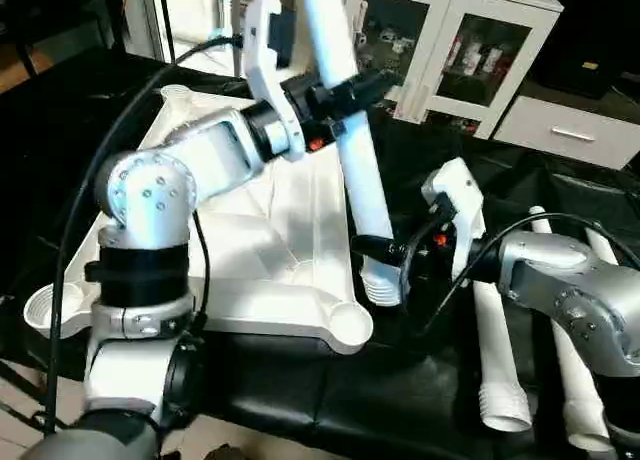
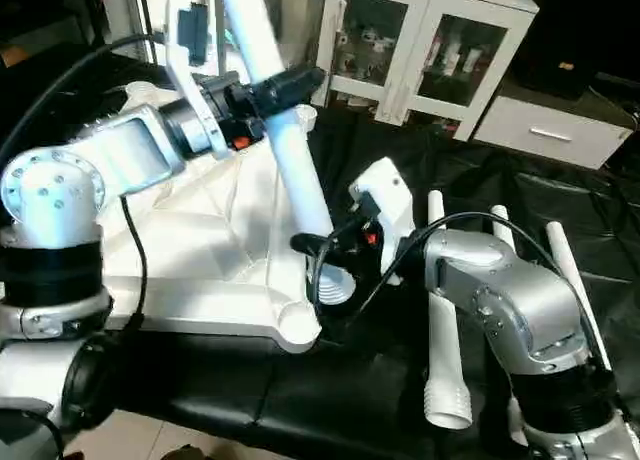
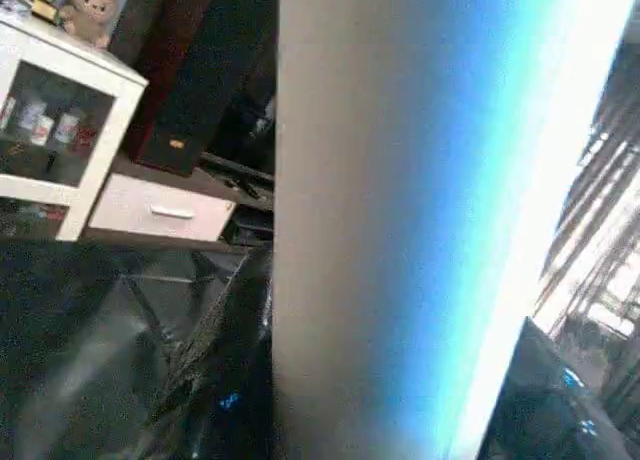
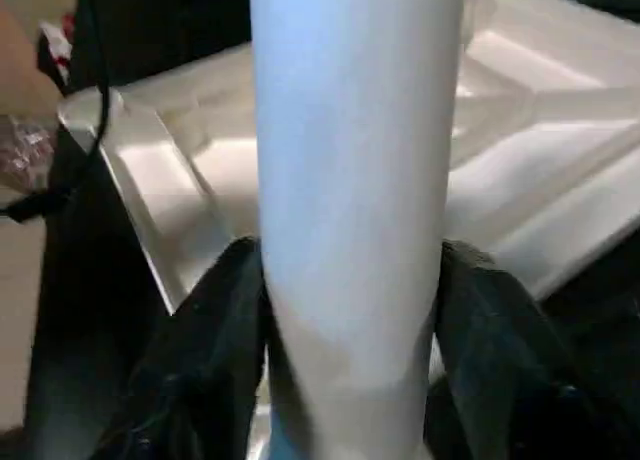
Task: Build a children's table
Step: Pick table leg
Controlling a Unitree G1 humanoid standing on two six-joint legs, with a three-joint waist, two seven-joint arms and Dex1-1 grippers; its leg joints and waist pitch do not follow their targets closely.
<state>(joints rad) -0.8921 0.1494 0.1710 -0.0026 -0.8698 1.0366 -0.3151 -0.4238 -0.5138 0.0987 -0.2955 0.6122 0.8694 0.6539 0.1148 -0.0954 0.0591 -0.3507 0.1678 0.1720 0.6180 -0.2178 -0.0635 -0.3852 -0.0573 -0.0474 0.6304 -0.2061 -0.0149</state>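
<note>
Both tools grip the leg, its top cut off above.

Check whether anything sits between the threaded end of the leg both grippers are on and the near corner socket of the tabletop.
Nothing visible blocks it. The leg stands tilted, with the left gripper on its shaft and the right gripper near the base. Its ribbed end sits just beside the tabletop, and the near corner socket is open.
</note>
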